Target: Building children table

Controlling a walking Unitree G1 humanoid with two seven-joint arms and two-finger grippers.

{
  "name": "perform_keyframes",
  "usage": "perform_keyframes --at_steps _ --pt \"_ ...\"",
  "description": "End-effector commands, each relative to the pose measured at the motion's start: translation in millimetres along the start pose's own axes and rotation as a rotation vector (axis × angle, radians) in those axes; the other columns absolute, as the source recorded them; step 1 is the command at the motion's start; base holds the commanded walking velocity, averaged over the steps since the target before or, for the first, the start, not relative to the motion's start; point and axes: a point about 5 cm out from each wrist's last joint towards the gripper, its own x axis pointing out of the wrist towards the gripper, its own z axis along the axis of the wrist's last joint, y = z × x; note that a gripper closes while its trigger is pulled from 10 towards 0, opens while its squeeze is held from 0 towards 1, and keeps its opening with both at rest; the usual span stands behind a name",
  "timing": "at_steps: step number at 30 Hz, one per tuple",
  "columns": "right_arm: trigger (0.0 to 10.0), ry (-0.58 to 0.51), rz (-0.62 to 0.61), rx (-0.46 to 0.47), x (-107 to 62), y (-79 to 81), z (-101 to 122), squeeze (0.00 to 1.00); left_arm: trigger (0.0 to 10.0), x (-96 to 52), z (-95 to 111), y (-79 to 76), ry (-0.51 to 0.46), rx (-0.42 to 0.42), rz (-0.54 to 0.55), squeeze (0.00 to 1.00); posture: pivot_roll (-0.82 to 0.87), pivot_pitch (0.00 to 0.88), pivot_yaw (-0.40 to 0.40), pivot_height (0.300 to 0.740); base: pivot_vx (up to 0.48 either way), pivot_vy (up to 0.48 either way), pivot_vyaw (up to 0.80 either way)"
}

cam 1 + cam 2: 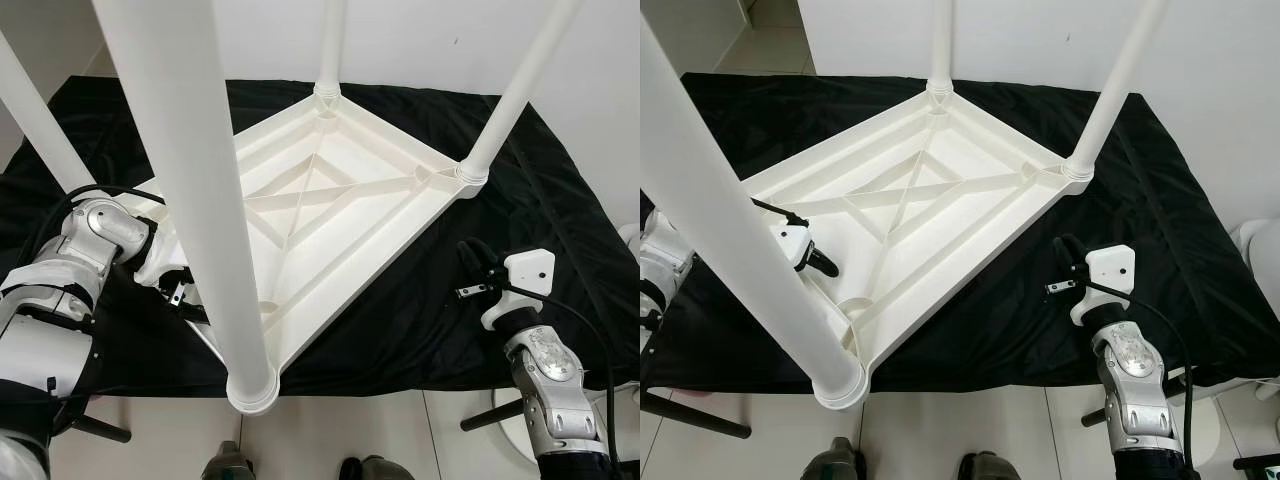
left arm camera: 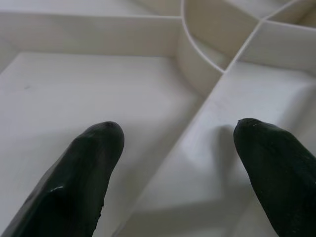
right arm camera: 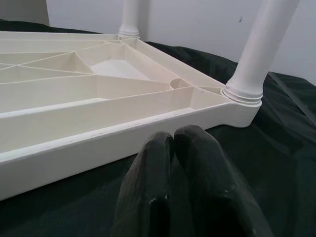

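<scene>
While the upturned white children's table [image 1: 330, 215] sits mid-frame on the black cloth [image 1: 420, 320], the spread-fingered left gripper [image 1: 812, 258] inside its ribs could snag, right gripper [image 1: 1068, 270] pinched empty beside it.

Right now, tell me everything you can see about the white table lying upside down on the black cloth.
The white plastic children's table lies upside down on a black cloth, its ribbed underside up, with diagonal braces crossing at the middle. Four round white legs stand upright from the corner sockets. The left gripper reaches over its left edge, fingers open above the ribs. The right gripper, fingers together, hovers beside its right edge.
</scene>
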Motion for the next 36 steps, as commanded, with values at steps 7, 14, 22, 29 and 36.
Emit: perform_keyframes --at_steps 7,14,22,29,36 --pt "10.0 0.006 -0.018 0.002 -5.4 2.1 -2 0.00 0.0 8.3 -8 -1.8 0.054 -0.025 0.032 0.00 0.06 0.071 -0.008 0.740 0.000 0.000 0.00" --pt "10.0 0.007 -0.030 -0.001 -5.8 -1.3 -2 0.00 0.0 9.1 -6 -1.0 0.026 -0.020 0.047 0.00 0.07 0.072 -0.008 0.740 0.000 0.000 0.00" --pt "10.0 0.006 -0.033 -0.005 -4.7 -2.0 -1 0.00 0.0 17.0 2 0.7 -0.101 -0.038 0.081 0.00 0.07 0.072 -0.009 0.740 0.000 0.000 0.00" --pt "10.0 0.003 -0.037 -0.007 -4.3 -1.9 -1 0.00 0.0 33.9 18 6.5 -0.286 -0.054 0.201 0.00 0.06 0.071 -0.010 0.740 0.000 0.000 0.00" --pt "10.0 0.002 -0.039 0.004 -1.7 1.4 -2 0.00 10.0 60.4 45 11.6 -0.439 -0.020 0.302 0.00 0.07 0.073 -0.015 0.740 0.000 0.000 0.00"
